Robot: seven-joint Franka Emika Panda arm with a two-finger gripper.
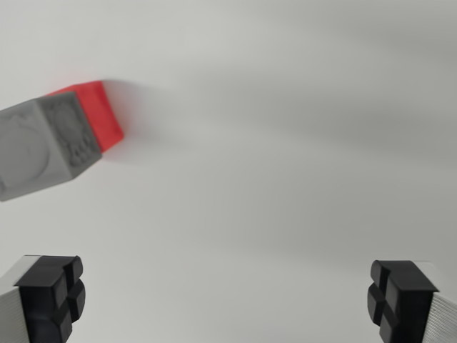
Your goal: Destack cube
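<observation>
A grey cube (39, 146) sits stacked on a red cube (100, 114) at the wrist view's left, seen from above at a slant. Only part of the red cube shows from under the grey one. My gripper (227, 300) is open, its two black fingertips at the bottom corners, one pad (53, 293) at the left and the other (400, 296) at the right. Nothing lies between the fingers. The stack stands up and to the left of the gap, apart from both fingers.
A plain white surface (285, 143) fills the view, with soft shadows across it.
</observation>
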